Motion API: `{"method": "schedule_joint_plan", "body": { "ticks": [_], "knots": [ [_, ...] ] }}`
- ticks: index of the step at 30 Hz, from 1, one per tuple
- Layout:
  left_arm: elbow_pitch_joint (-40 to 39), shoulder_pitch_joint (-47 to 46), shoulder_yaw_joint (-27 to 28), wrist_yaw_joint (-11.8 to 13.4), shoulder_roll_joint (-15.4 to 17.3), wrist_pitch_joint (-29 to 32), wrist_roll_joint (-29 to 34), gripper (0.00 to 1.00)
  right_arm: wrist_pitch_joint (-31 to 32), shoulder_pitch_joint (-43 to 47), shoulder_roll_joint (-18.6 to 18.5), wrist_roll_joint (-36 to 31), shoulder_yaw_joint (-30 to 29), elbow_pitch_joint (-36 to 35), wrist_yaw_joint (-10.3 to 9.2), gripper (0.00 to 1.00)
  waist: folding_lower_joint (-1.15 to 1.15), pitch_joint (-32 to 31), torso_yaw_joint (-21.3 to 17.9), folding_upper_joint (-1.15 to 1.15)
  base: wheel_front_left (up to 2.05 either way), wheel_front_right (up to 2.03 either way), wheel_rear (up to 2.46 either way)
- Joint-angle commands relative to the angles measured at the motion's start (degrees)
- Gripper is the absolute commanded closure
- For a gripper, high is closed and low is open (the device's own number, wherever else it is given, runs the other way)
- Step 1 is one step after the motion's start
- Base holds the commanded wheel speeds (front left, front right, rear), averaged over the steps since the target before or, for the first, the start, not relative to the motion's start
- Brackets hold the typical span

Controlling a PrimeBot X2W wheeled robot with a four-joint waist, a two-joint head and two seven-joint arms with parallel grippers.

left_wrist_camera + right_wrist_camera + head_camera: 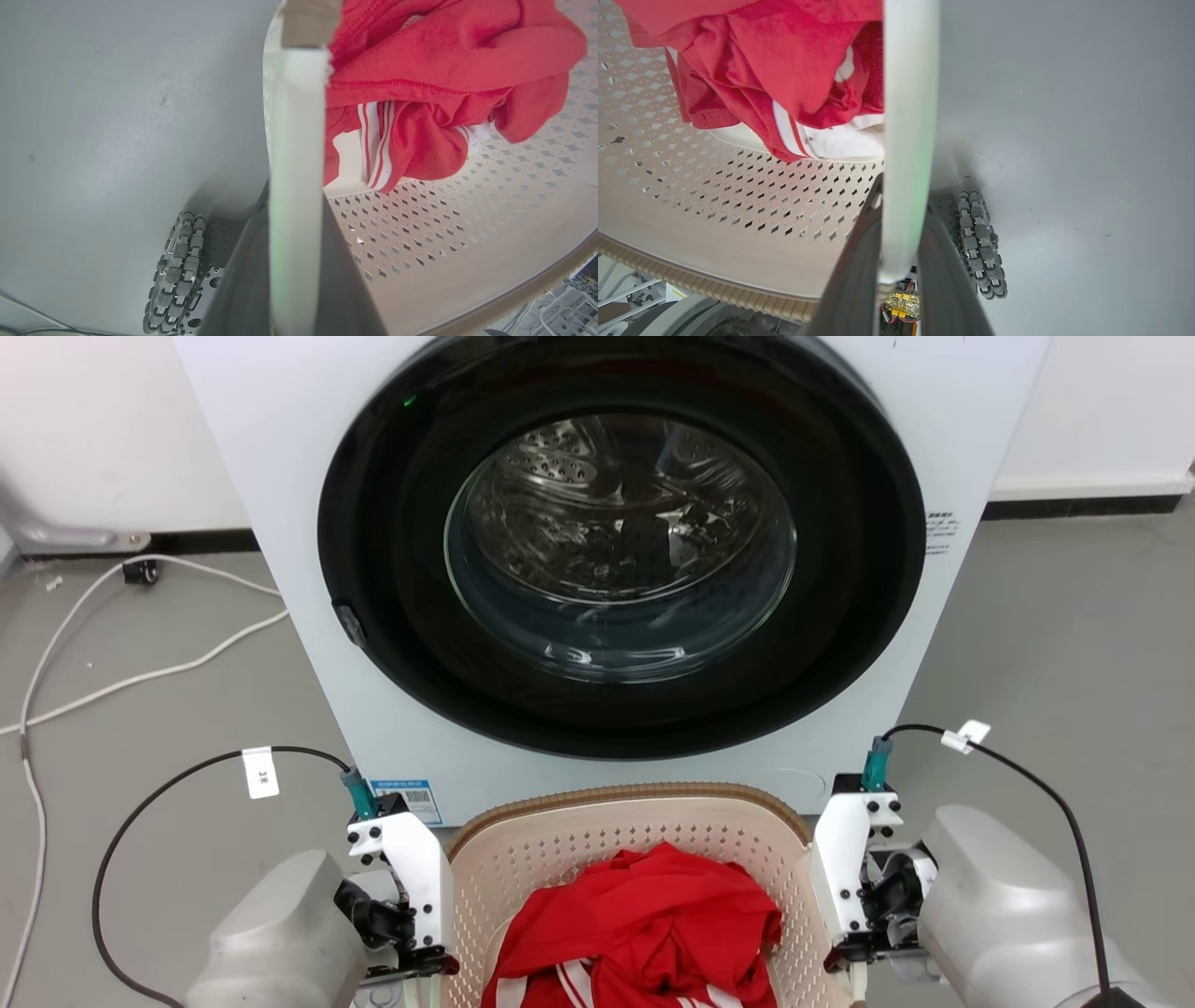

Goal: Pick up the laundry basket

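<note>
The cream laundry basket [625,795] with perforated walls and a brown woven-look rim sits at the bottom centre of the head view, just in front of the washer. A red garment [644,924] with white stripes lies in it. My left gripper [411,985] points down at the basket's left side. In the left wrist view, its dark fingers [345,280] are shut on the white handle [299,140]. My right gripper [854,980] is at the basket's right side. In the right wrist view, its fingers [854,280] clamp the other white handle [908,116].
A white front-loading washer [308,523] with its round glass door shut stands right behind the basket. White cables [140,672] trail over the grey floor at the left. My base wheels [180,270] [983,247] are below the basket's sides.
</note>
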Motion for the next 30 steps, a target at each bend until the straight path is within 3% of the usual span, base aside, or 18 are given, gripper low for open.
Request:
{"method": "schedule_joint_plan", "body": {
  "ticks": [1,30],
  "knots": [
    [-0.5,0.6,0.2,-0.3,-1.3,0.1,-0.6,1.0,0.4,1.0,1.3,-0.3,-0.7,-0.5,0.2,1.0,0.01,-0.8,-0.2,0.0,0.0,0.0,0.0],
    [0.8,2.0,-0.2,-0.3,-1.8,-0.6,-1.6,1.0,0.4,4.0,1.2,-1.6,-3.7,-0.5,0.2,1.0,0.01,-3.5,0.0,0.0,0.0,0.0,0.0]
  ]
}}
